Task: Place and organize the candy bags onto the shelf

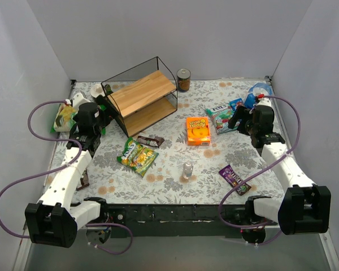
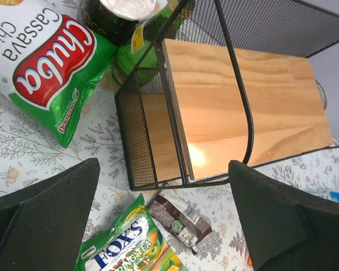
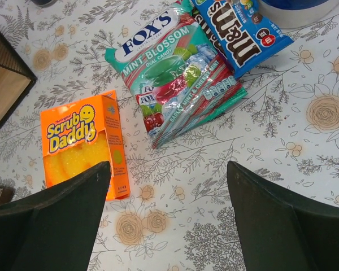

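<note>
The left arm [image 1: 68, 175] runs from its base straight forward along the counter's [image 1: 169, 155] left edge, bent at the elbow. Its wrist is up beside the shelf's [image 1: 141, 101] left end. The left hand [image 2: 164, 164] points more level than down, toward that end of the shelf with its fingers spread wide and nothing held between them. The chips bag [image 2: 42, 68] lies just left of the shelf.

The right arm [image 1: 285, 164] reaches forward the same way on the far side of the counter from the shelf, well to the shelf's right. The right hand [image 3: 168, 166] faces more forward than down, likewise wide open and gripping nothing. It hangs above the teal-white bag [image 3: 175, 84].

The shelf stands angled, with one wooden board above the other. The candy bags all lie flat on the counter. The green-yellow bag [image 1: 137, 156] sits near the shelf on its near side. The dark brown wrapper [image 1: 150, 140] lies between that bag and the shelf, just beside the frame. The small blue pack [image 3: 240, 34] touches the teal-white bag on its side away from the shelf. The orange box [image 1: 198, 131] lies between the shelf and the teal-white bag. The purple wrapper [image 1: 234, 179] lies well apart from the shelf, toward the near right.
</note>
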Action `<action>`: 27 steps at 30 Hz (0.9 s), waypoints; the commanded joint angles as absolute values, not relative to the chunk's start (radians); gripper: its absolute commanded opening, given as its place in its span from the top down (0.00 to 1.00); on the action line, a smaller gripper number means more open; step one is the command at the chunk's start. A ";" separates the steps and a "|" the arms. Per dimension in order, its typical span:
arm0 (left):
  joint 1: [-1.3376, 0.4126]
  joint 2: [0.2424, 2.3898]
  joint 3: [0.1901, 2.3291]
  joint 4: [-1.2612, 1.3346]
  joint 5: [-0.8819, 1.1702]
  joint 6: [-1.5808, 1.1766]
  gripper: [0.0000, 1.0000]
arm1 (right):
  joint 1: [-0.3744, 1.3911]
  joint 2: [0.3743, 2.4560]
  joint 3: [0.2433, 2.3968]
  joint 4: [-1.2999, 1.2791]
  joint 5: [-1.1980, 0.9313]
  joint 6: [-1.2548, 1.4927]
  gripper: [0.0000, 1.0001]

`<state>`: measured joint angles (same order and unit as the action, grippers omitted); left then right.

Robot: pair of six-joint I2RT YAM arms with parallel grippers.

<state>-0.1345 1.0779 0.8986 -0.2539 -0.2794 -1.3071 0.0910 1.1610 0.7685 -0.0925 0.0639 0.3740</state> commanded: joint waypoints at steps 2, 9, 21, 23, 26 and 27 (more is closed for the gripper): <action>-0.135 1.107 0.928 -0.264 -0.180 -1.258 0.02 | 0.086 1.255 0.900 -0.121 0.040 0.413 0.10; -0.135 1.127 0.922 -0.279 -0.107 -1.252 0.02 | 0.084 1.411 0.994 -0.140 -0.070 0.453 0.13; -0.135 1.097 0.907 -0.324 -0.178 -1.275 0.02 | 0.084 1.545 1.002 -0.219 -0.049 0.512 0.14; -0.135 1.077 0.902 -0.327 -0.198 -1.282 0.02 | 0.084 1.546 0.985 -0.206 -0.058 0.523 0.15; -0.135 1.063 0.916 -0.336 -0.215 -1.282 0.02 | 0.084 1.548 0.979 -0.212 -0.037 0.535 0.15; -0.135 1.054 0.922 -0.342 -0.216 -1.282 0.02 | 0.086 1.548 0.980 -0.221 -0.028 0.540 0.15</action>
<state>-0.1329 1.1095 0.8986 -0.3164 -0.1772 -1.2778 0.0910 1.5513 0.9672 -0.2134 -0.0402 0.5041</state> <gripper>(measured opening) 0.981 0.853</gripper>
